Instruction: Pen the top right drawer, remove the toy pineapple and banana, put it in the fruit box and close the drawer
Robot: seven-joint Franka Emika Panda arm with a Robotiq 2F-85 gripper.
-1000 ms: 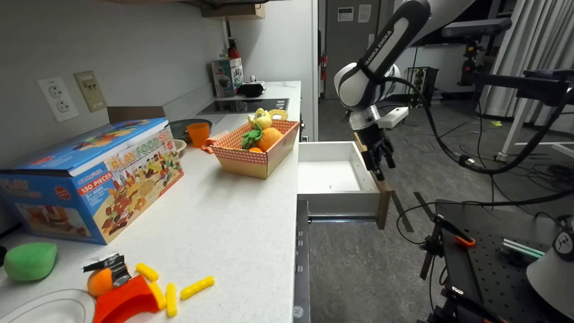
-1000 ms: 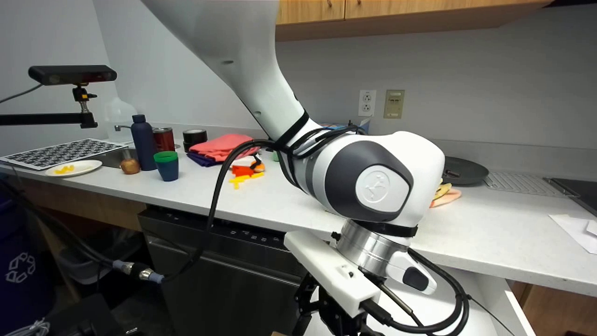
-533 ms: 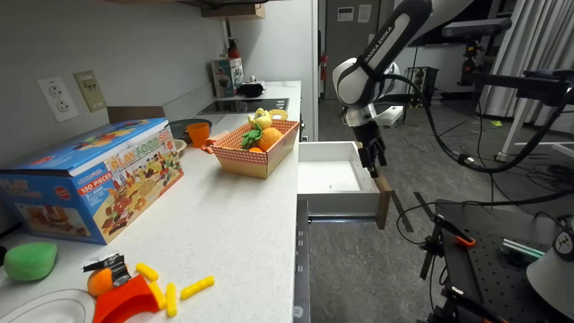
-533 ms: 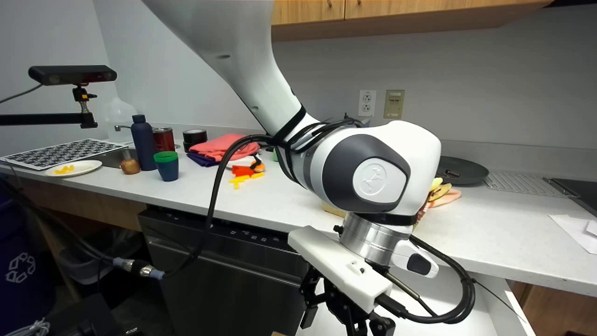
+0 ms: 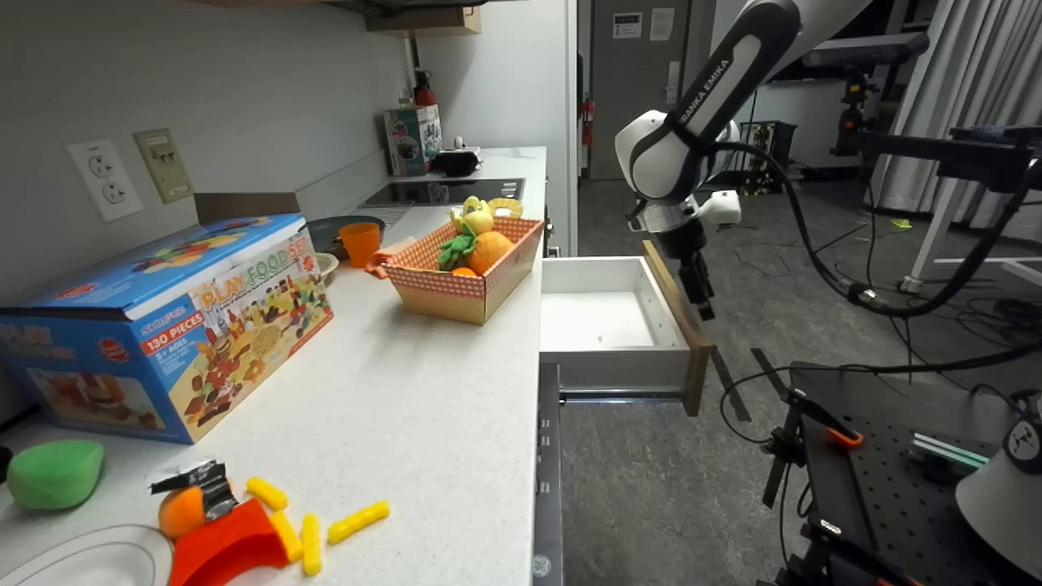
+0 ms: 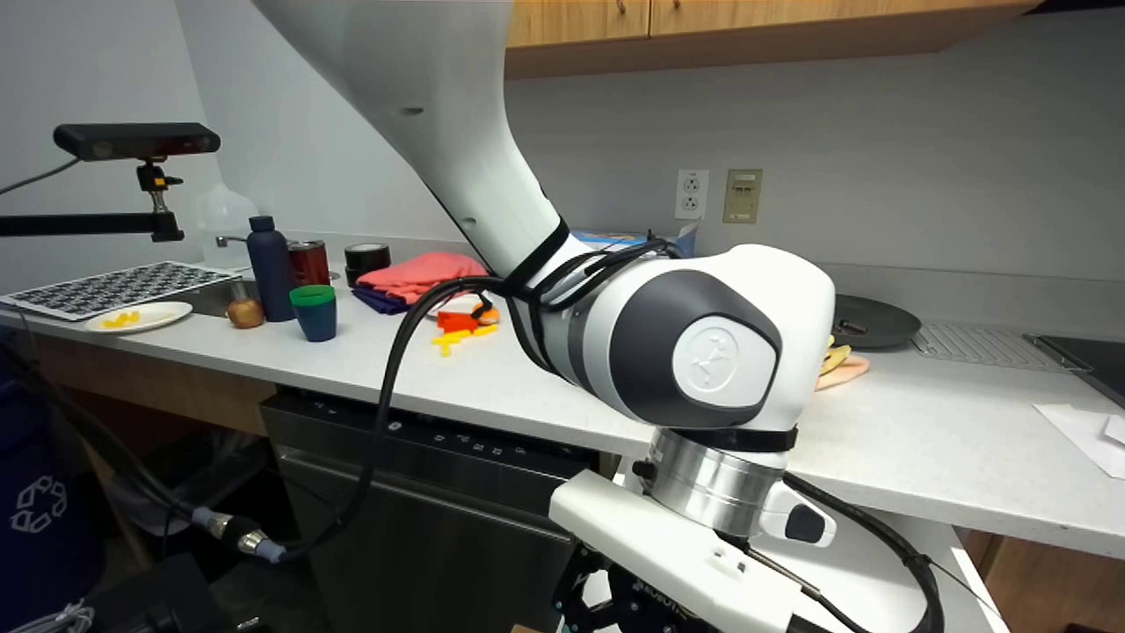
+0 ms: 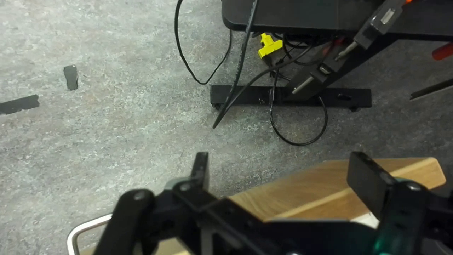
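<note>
"How's the room for moving?"

"The drawer point(image 5: 619, 371) stands open, jutting past the edge of the bench point(image 5: 440, 407). Beyond its wooden front point(image 5: 697, 378), floor point(image 7: 116, 148) opens toward a black stand point(image 7: 279, 14), with cables looping there."

"And the gripper point(image 7: 282, 175)?"

"Spread wide, holding nothing. It points down by the front's outer side; whether it touches the wood, I can't tell."

"Where's the fruit?"

"The pineapple point(image 5: 492, 251) sits in the fruit box point(image 5: 444, 303), near the bench's edge and well apart from the gripper. A yellow fruit point(image 5: 476, 218) rests beside it; I can't make out whether that's the banana."

"What's hard to see?"

"In an exterior view the arm point(image 6: 703, 356) blocks the fruit box, and the gripper is cut off below. In the wrist view, a metal handle point(image 7: 89, 225) is partly hidden."
</note>
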